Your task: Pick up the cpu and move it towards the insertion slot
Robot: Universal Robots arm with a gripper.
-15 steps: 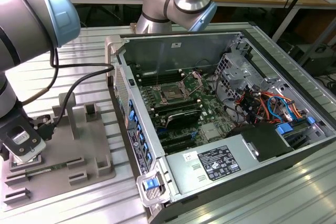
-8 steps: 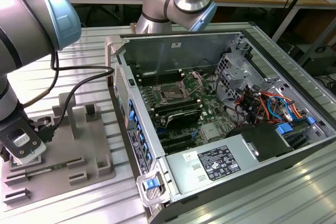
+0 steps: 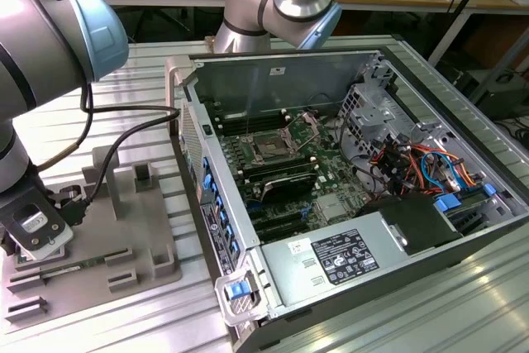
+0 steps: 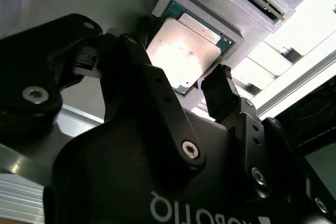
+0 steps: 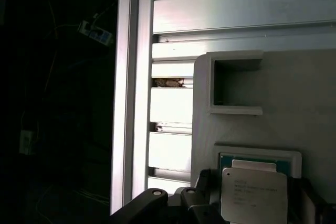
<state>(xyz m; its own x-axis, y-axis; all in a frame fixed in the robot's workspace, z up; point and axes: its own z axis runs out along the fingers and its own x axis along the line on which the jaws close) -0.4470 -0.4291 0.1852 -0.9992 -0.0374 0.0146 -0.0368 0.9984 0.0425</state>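
Note:
The cpu point(image 4: 185, 50), a flat square chip with a pale silvery face and green edge, lies in a square nest of the grey fixture plate point(image 3: 136, 233). My gripper point(image 4: 177, 59) hangs low over that plate at the exterior view's left point(image 3: 35, 233). Its black fingers point(image 4: 216, 90) stand part open on either side of the chip, not yet closed on it. In the first wrist view the cpu point(image 5: 254, 195) lies in the space between the fingers. The insertion slot point(image 3: 271, 148), a silver-framed socket with a dark centre, lies inside the open computer case, well to the exterior view's right of the gripper.
The case wall point(image 3: 194, 171) stands between the fixture plate and the motherboard. Raised blocks point(image 3: 142, 173) stick up from the plate, and a memory stick point(image 3: 70, 266) lies in it. A black cable point(image 3: 124, 134) hangs from the arm. A power supply point(image 3: 339, 255) fills the case's near corner.

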